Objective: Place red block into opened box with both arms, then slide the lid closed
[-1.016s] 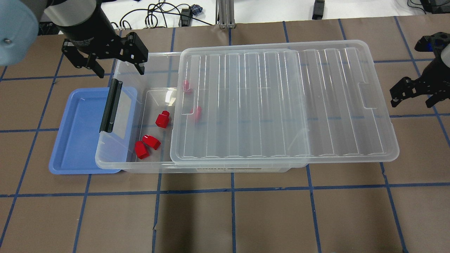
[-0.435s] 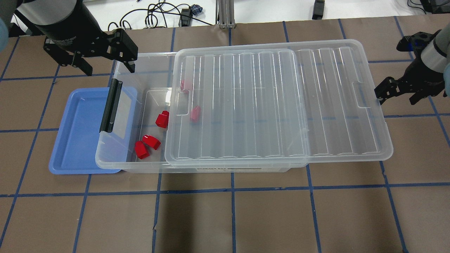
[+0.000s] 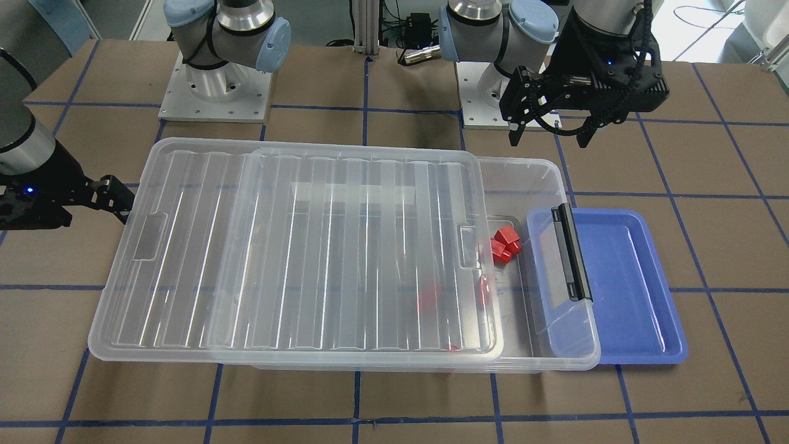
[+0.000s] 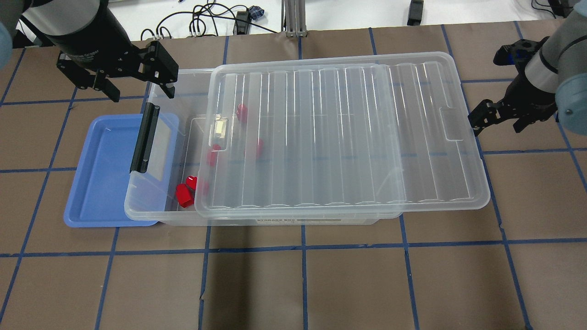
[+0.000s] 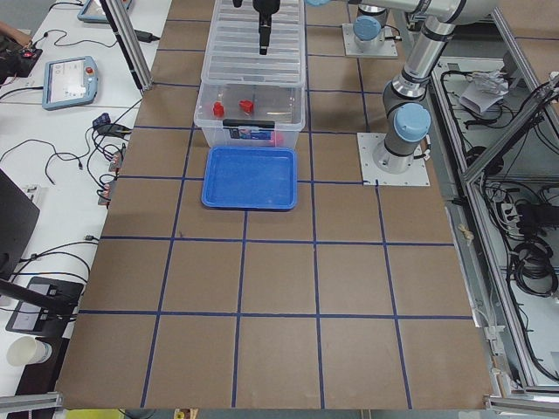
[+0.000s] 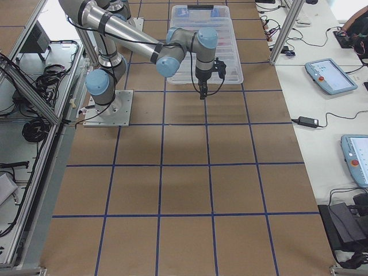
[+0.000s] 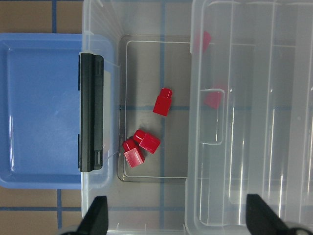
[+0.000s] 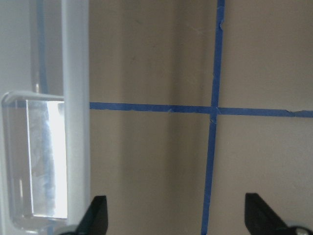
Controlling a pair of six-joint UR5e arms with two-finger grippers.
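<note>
The clear box [image 4: 137, 213] lies lengthwise with its black handle [image 4: 144, 137] at the left. The ribbed lid [image 4: 344, 137] rests on it, shifted right, overhanging the right end and leaving the left end uncovered. Several red blocks lie inside: a pair [image 4: 184, 195] in the opening and others [image 4: 259, 146] under the lid; the left wrist view shows them too [image 7: 162, 101]. My left gripper [image 4: 124, 87] hovers open over the box's back left corner, holding nothing. My right gripper [image 4: 497, 126] is open with one finger [image 8: 98, 215] right beside the lid's right short edge.
A shallow blue tray [image 4: 101, 174] sits partly under the box's handle end. Brown table surface with blue tape lines surrounds everything. Cables and an aluminium post [image 4: 291, 18] lie along the far edge. Both arm bases [image 3: 216, 92] stand on the near side of the box.
The lid has slid left over the box and now covers more of the red blocks. My right gripper moved left with the lid's edge. My left gripper barely moved.
</note>
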